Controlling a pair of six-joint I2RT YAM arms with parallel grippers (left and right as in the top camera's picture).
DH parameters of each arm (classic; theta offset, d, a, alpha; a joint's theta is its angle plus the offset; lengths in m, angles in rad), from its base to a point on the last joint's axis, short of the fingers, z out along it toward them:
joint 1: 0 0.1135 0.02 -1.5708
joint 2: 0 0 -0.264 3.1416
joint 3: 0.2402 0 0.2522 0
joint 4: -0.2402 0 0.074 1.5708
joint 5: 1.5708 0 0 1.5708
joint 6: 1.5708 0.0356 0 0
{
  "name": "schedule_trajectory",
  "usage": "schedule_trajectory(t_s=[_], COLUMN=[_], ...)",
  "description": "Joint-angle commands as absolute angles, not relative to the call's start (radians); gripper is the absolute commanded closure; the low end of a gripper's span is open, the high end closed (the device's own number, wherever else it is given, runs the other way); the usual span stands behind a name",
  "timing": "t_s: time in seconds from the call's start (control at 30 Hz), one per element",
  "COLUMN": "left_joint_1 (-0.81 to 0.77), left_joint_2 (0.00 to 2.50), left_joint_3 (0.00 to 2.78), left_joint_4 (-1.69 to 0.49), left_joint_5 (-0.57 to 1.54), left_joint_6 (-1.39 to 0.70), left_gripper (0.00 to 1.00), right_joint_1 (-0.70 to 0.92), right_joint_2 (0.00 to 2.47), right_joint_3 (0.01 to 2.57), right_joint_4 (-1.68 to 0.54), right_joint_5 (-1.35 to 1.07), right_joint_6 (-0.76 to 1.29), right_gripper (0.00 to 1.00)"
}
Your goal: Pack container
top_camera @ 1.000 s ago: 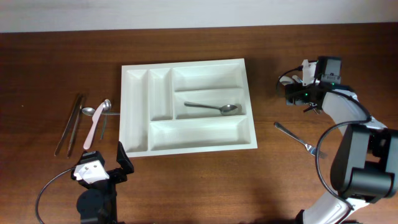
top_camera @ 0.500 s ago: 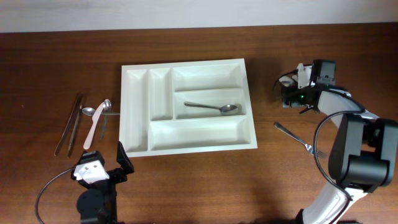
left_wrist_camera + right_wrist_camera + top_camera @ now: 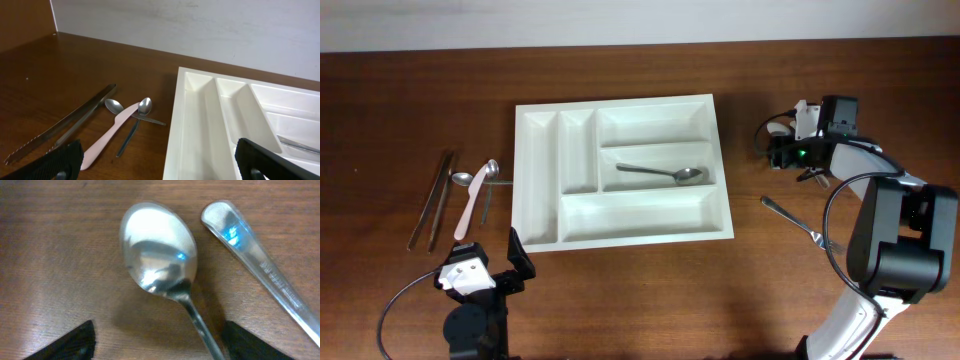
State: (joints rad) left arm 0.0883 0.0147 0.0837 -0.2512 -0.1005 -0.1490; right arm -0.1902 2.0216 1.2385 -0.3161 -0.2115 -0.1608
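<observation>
The container, a white tray (image 3: 620, 104), lies mid-table and shows again as the white tray (image 3: 200, 125) in the left wrist view. One metal spoon (image 3: 665, 174) rests in its middle right compartment. My right gripper (image 3: 777, 151) hovers low over the table right of the tray. In the right wrist view a second spoon (image 3: 157, 255) lies bowl up on the wood, its neck running between the spread black fingertips (image 3: 70, 342) of the right gripper (image 3: 160, 345), untouched by either. My left gripper (image 3: 498, 268) stands open at the tray's near left corner, and the left gripper (image 3: 162, 167) holds nothing.
Another steel handle (image 3: 260, 265) lies just right of the spoon. A fork (image 3: 798, 223) rests on the table nearer the front right. Left of the tray lie metal tongs (image 3: 432, 198), a pink knife (image 3: 470, 207) and small spoons (image 3: 485, 172).
The right gripper has shifted slightly left toward the tray and its jaws have narrowed around the spoon's neck. The left arm has not moved.
</observation>
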Motion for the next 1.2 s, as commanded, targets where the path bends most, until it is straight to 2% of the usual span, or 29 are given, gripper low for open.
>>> schedule_trajectory(t_s=[0.0, 0.23, 0.37, 0.6, 0.8, 1.17], left_joint_1=[0.094, 0.094, 0.094, 0.094, 0.094, 0.094], left_joint_2=[0.006, 0.006, 0.006, 0.006, 0.006, 0.006], left_joint_3=[0.078, 0.078, 0.078, 0.078, 0.078, 0.078], left_joint_4=[-0.251, -0.251, -0.251, -0.251, -0.251, -0.251], left_joint_5=[-0.09, -0.09, -0.09, -0.09, -0.09, -0.09], left_joint_6=[-0.129, -0.129, -0.129, -0.129, -0.129, -0.129], left_gripper=[0.01, 0.01, 0.01, 0.01, 0.01, 0.01], right_joint_1=[-0.19, -0.19, -0.191, -0.19, -0.19, -0.191], right_joint_2=[2.065, 2.065, 2.065, 2.065, 2.065, 2.065], right_joint_3=[1.229, 1.229, 1.229, 1.229, 1.229, 1.23], right_joint_4=[-0.346, -0.39, -0.405, -0.405, -0.405, -0.4], right_joint_5=[-0.266, -0.266, -0.266, -0.266, -0.26, -0.258], right_joint_6=[-0.14, -0.136, -0.129, -0.13, -0.129, -0.13], right_gripper=[0.32, 0.48, 0.65, 0.71, 0.93, 0.96])
